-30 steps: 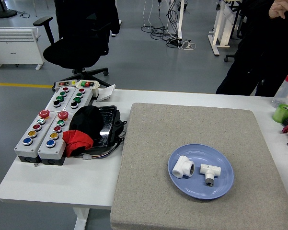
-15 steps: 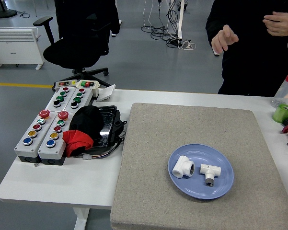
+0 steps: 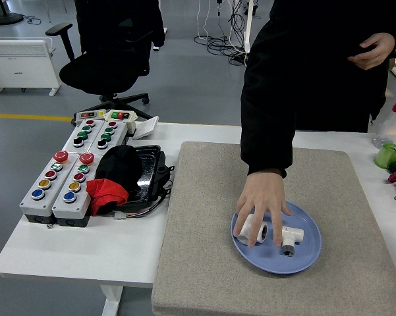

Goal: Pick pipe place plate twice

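Note:
A blue plate (image 3: 307,254) lies on the grey mat (image 3: 204,217), right of centre. Two white pipe fittings lie on it: a larger tee (image 3: 252,228) on the left and a smaller tee (image 3: 291,236) with a metal end on the right. A person in a black sleeve leans over from the far side; the person's hand (image 3: 261,201) is spread over the plate, with fingers touching the larger fitting and reaching toward the smaller one. Neither robot hand is in view.
Grey button boxes (image 3: 69,174) with coloured buttons sit at the table's left, next to a black and red bundle (image 3: 118,178). A green cup (image 3: 387,155) and a bottle (image 3: 395,118) stand at the far right edge. An office chair (image 3: 105,59) stands behind the table.
The person has stepped to the table and reached an arm down; the hand now rests over the plate on the fittings. The fittings have not visibly moved.

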Robot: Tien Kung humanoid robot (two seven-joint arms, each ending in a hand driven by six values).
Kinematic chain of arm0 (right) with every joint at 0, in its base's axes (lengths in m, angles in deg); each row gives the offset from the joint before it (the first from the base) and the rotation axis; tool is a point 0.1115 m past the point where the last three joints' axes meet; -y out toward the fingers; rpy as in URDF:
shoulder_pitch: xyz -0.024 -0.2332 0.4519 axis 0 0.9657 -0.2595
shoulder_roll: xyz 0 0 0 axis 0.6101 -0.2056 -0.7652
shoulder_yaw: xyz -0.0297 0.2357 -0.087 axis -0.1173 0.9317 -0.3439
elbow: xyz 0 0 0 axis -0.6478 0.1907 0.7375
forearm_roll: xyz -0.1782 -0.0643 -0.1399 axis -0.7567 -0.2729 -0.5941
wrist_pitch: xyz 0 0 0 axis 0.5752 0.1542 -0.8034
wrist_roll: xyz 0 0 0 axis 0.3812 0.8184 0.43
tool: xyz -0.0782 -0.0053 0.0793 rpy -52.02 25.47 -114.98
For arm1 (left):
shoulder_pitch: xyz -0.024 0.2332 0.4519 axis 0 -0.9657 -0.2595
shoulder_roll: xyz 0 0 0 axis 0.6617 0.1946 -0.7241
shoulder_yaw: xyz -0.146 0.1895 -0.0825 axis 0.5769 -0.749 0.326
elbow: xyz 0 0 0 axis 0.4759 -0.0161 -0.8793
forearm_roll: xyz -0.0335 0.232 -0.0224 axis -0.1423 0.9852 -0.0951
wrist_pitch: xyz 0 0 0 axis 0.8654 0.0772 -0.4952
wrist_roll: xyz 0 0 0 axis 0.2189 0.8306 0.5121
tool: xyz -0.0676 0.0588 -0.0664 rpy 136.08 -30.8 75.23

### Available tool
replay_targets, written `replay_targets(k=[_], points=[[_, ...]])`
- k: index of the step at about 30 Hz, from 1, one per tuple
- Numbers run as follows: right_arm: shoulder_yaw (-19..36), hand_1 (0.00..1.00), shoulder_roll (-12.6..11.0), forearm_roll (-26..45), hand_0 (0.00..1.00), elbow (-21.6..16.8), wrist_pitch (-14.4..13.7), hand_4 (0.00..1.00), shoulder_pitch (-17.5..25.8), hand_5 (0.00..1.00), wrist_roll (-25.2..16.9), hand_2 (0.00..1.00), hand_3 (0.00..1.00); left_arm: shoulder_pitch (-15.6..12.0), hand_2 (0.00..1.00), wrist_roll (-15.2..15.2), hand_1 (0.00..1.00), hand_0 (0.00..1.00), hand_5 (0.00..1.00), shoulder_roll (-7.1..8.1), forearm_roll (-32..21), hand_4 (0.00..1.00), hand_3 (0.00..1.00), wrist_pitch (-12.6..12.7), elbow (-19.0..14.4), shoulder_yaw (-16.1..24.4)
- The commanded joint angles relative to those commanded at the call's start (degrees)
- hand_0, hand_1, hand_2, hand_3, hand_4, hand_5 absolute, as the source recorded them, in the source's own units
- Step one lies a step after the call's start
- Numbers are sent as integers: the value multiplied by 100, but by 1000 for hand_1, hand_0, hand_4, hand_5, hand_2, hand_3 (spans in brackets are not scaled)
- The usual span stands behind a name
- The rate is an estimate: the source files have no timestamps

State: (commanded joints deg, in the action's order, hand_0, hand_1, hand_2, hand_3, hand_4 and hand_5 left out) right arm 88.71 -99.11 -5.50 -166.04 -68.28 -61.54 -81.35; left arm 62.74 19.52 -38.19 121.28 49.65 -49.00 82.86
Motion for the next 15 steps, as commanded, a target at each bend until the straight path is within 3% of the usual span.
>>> replay_targets(k=[15], points=[[33,791,4,0,832,4,-42,522,-2,566,-1,859,824,27,636,-20,629,650,998,6,6,385,552,0,8,-6]])
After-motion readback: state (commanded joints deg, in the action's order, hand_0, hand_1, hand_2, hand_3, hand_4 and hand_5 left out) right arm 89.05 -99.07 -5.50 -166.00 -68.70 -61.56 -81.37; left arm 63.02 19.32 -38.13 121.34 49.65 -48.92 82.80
